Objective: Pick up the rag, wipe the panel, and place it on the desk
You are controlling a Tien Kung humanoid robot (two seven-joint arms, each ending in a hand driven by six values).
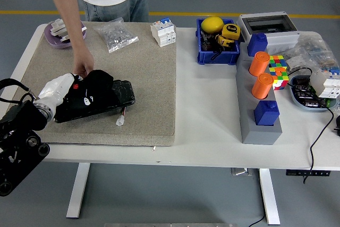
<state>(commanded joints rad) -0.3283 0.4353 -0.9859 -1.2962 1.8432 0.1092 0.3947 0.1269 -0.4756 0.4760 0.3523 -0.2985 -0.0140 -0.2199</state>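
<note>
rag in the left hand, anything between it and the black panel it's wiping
Nothing visible. The left hand presses the black rag straight onto the panel on the beige mat. The person's hand is right at the panel's far edge, beside the rag, not under it.

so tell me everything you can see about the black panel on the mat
The black panel is a flat, dark, glossy slab lying on the beige mat, near its left front part, long side slightly tilted. Its left part is covered by a black rag under the left robot hand. A person's hand touches down at its far left edge. A small white connector lies just in front of it; short wires link it to the panel.
</note>
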